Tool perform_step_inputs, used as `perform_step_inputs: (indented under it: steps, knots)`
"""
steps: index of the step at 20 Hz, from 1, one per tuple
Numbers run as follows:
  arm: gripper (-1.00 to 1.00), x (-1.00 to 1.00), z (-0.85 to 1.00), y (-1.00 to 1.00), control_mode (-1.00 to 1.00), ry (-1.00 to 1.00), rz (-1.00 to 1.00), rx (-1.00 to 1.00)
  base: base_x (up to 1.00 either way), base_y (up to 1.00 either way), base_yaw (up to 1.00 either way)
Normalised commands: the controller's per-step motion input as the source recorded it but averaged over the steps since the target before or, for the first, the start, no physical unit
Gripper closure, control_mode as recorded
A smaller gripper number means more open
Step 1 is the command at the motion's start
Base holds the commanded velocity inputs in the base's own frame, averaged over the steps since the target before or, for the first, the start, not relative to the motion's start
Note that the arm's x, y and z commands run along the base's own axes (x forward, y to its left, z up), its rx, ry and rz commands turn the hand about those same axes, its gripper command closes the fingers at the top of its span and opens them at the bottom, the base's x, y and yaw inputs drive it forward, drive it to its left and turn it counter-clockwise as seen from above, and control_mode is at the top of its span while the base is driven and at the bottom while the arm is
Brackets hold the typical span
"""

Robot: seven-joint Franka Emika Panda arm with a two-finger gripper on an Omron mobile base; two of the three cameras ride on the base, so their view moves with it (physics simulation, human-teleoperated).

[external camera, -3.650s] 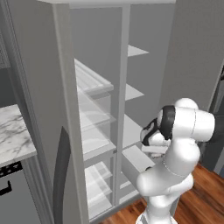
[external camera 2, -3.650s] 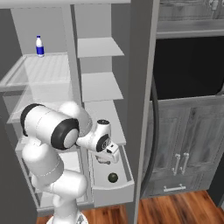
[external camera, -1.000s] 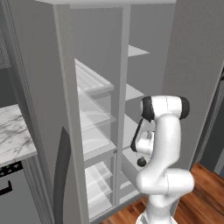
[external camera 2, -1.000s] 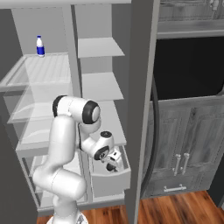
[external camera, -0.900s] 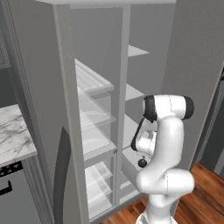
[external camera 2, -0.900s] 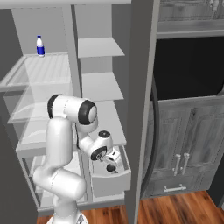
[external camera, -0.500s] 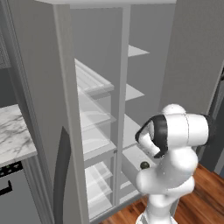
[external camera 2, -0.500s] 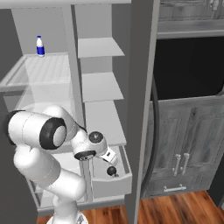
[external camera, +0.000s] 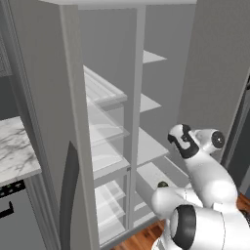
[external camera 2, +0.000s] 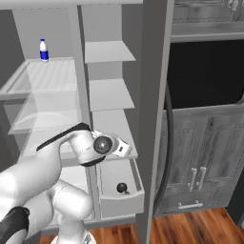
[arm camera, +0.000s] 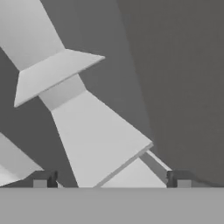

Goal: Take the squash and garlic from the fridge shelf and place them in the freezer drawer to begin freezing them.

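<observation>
The jaws stand wide apart in the hand view, the 2 dark finger tips [arm camera: 43, 179] rising near opposite lower corners with nothing between them. Beyond them the hand view looks along pale fridge shelves [arm camera: 94, 135] that run slantwise across the frame against a grey inner wall.

Nearest in the right base view, the white arm [external camera 2: 52, 176] curls up from the lower left, and its wrist lies level with the shelf above the freezer drawer [external camera 2: 121, 200]. The gripper [external camera 2: 121, 148] points toward the right-hand column of the fridge, just above that drawer. The drawer is pulled out at the foot of that column, pale grey with thick walls. A small dark round item [external camera 2: 122, 188] lies on its floor; whether it is the squash or the garlic cannot be told. In the left base view the same dark item [external camera: 162, 185] peeks out just behind the arm's elbow.

Farther back, opaque grey shelves [external camera 2: 110, 93] stack up the right column. The left column holds translucent glass shelves [external camera 2: 43, 76], and a small blue-and-white bottle [external camera 2: 43, 50] stands upright on the top 1. At the left of the left base view, a marble countertop [external camera: 17, 156] sits beside the fridge.
</observation>
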Motion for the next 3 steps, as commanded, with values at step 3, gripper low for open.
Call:
perform_step_inputs:
  steps: [3]
  knots:
    - [-1.0,0.04,0.0,0.0,-1.0,0.01,0.0,-0.01,0.0,0.0,0.0]
